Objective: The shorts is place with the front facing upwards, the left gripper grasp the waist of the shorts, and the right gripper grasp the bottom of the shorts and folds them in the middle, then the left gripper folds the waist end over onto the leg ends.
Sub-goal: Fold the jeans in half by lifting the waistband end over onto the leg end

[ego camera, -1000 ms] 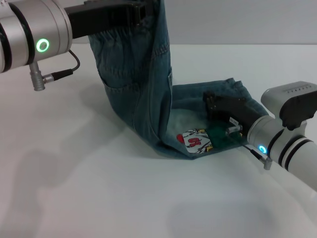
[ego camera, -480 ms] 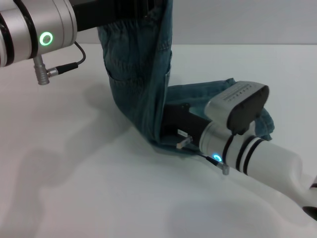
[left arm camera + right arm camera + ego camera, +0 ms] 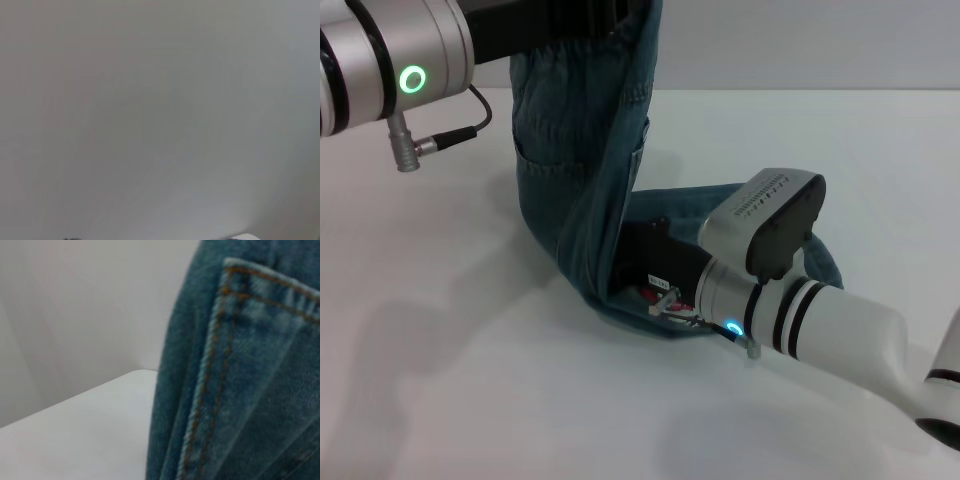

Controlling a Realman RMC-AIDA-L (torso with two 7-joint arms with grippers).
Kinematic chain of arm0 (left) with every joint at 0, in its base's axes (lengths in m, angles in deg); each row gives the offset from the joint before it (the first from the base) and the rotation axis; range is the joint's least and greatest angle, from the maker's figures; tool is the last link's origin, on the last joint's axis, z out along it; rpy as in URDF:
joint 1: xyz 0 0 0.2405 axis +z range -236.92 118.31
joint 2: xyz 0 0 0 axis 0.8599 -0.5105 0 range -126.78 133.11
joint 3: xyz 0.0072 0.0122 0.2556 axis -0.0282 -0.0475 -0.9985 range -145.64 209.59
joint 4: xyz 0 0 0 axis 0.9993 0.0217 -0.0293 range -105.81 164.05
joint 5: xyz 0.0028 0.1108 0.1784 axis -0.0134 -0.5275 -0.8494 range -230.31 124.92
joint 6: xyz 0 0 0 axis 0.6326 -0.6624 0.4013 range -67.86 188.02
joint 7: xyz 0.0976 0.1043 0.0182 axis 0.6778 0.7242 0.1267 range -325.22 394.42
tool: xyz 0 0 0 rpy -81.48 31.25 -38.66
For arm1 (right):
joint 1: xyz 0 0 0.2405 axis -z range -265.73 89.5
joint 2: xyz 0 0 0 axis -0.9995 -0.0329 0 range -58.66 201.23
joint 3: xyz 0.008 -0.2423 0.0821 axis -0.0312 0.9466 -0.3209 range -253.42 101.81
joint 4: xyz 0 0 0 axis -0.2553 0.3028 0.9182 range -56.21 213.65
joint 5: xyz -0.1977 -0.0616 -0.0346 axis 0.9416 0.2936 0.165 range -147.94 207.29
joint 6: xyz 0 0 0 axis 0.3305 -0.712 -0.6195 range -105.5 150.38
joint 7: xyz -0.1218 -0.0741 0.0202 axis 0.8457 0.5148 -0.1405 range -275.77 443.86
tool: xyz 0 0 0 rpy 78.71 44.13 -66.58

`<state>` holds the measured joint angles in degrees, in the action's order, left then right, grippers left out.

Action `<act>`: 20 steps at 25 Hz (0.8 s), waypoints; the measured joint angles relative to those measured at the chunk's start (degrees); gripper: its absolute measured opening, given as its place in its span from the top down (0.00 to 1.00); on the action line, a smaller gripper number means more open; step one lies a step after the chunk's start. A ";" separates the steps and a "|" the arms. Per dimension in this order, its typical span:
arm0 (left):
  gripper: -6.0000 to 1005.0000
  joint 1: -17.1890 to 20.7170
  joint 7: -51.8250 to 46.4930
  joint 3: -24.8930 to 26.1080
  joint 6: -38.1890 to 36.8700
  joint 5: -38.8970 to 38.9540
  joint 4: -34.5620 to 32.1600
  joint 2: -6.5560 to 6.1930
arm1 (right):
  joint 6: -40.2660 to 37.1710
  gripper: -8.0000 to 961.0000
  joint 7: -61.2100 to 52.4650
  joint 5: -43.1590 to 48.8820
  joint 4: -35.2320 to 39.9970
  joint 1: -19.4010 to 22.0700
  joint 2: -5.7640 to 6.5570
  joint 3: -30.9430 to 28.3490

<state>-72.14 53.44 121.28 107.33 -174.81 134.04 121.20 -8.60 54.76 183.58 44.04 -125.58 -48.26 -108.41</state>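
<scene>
The blue-green denim shorts (image 3: 570, 170) hang in a tall drape from my left gripper (image 3: 610, 15), which is shut on the waist of the shorts (image 3: 552, 68) at the top of the head view. Their lower part bends at a fold on the table and lies flat toward the right. My right gripper (image 3: 638, 285) sits low on the table, pushed into that fold, its fingertips hidden by denim. A bit of the red cartoon print (image 3: 653, 293) shows beside it. The right half of the right wrist view is filled by the denim (image 3: 240, 390) with an orange-stitched pocket edge (image 3: 270, 285).
The white table (image 3: 470, 380) stretches out to the left and front of the shorts. A black cable and grey plug (image 3: 425, 150) hang under the left arm. The left wrist view shows only a blank pale surface.
My right gripper has slid left along the table, deep under the hanging denim. The fold on the table has shifted left. The left gripper has stayed high.
</scene>
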 joint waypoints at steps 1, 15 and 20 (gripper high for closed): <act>0.91 0.08 0.00 0.00 -0.06 0.02 -0.11 -0.02 | -0.10 0.99 0.23 0.00 0.21 0.18 -0.05 -0.35; 0.91 0.81 -0.03 -0.45 0.23 0.06 -0.74 -0.12 | -1.60 0.99 0.59 0.03 12.61 5.64 1.06 -22.86; 0.91 1.10 0.26 -2.92 0.17 0.46 -0.99 -0.12 | -5.50 0.99 2.75 0.03 16.91 8.11 1.57 -30.83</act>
<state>-71.04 53.70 118.36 107.50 -174.35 133.06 121.08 -14.10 57.51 183.61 60.95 -117.48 -46.69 -139.24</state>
